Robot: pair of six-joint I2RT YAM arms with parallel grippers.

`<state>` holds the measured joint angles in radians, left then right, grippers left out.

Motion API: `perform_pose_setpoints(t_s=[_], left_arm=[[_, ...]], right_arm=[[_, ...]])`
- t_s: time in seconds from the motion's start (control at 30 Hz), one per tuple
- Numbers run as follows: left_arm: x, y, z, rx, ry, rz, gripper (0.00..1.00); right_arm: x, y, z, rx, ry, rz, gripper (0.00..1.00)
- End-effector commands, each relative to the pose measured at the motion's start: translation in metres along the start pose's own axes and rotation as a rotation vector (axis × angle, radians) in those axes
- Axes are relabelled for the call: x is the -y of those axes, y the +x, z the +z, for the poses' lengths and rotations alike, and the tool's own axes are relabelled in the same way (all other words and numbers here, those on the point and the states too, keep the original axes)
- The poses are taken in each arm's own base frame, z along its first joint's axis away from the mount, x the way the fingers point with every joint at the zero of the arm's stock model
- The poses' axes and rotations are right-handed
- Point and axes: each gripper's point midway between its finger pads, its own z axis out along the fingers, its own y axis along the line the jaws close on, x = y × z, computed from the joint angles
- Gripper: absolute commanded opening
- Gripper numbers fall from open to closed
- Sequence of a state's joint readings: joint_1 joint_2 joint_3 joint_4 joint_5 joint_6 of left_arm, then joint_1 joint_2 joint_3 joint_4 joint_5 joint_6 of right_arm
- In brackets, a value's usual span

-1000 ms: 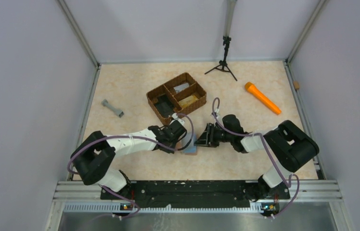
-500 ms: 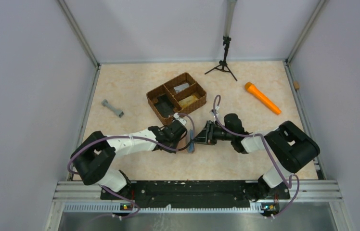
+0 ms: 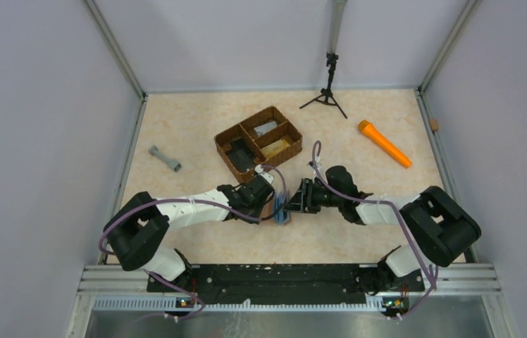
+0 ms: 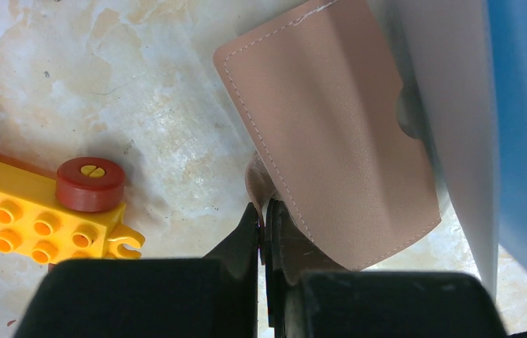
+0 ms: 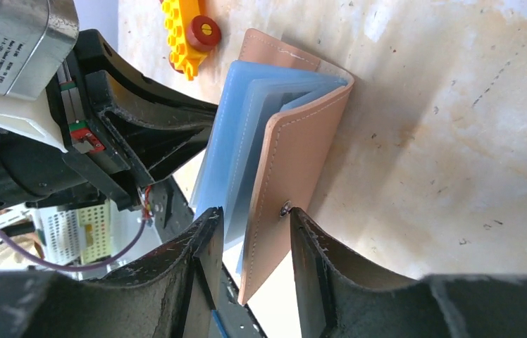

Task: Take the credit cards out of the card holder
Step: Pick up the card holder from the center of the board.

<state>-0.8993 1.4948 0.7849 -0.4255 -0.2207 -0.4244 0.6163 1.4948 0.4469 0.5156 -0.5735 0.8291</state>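
The card holder [image 3: 283, 211] stands on edge between my two grippers, half folded. Its tan cover is in the middle of the left wrist view [image 4: 331, 127]. My left gripper [image 4: 263, 215] is shut on the edge of one tan flap, and it shows in the top view [image 3: 273, 208] too. In the right wrist view the other tan cover [image 5: 289, 169] and the pale blue inner sleeves [image 5: 236, 141] lie between the fingers of my right gripper [image 5: 253, 225]. Its jaws are open and straddle them, one finger touching the cover by the snap stud. I cannot make out a separate card.
A yellow toy brick with red wheels [image 4: 35, 211] lies right beside the holder. A brown woven basket [image 3: 258, 141] stands just behind my left gripper. An orange flashlight [image 3: 384, 144], a grey dumbbell-shaped piece [image 3: 165, 158] and a small tripod [image 3: 327, 91] lie farther off.
The holder lay open with its blue inside up; now it is folded up on edge. My right gripper has risen a little and straddles its raised cover. My left gripper has kept its hold.
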Motion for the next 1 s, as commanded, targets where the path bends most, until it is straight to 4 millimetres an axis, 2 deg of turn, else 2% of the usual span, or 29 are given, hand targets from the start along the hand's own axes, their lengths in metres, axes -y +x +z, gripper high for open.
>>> perform_pose_setpoints(t_s=[0.0,0.37,0.53,0.67,0.73,0.8,0.97], left_arm=[[0.012,-0.011,-0.003,0.037,0.043,-0.019,0.00],[0.016,-0.015,-0.005,0.042,0.053,-0.018,0.00],[0.018,-0.015,-0.005,0.045,0.062,-0.023,0.00],[0.018,-0.015,-0.008,0.057,0.064,-0.045,0.00],[0.015,-0.015,-0.011,0.073,0.053,-0.082,0.03],[0.013,-0.016,-0.016,0.094,0.057,-0.123,0.11],[0.015,-0.019,-0.037,0.175,0.127,-0.207,0.22]], right_arm=[[0.001,-0.007,-0.001,0.013,0.073,-0.088,0.40],[0.002,-0.002,0.007,-0.028,0.145,-0.129,0.39],[0.004,-0.004,0.007,-0.029,0.169,-0.137,0.27],[0.003,-0.005,0.007,-0.032,0.180,-0.144,0.24],[0.005,-0.006,0.005,-0.030,0.199,-0.152,0.21],[0.007,-0.008,0.003,-0.024,0.218,-0.159,0.17],[0.011,-0.007,0.002,-0.026,0.237,-0.166,0.07]])
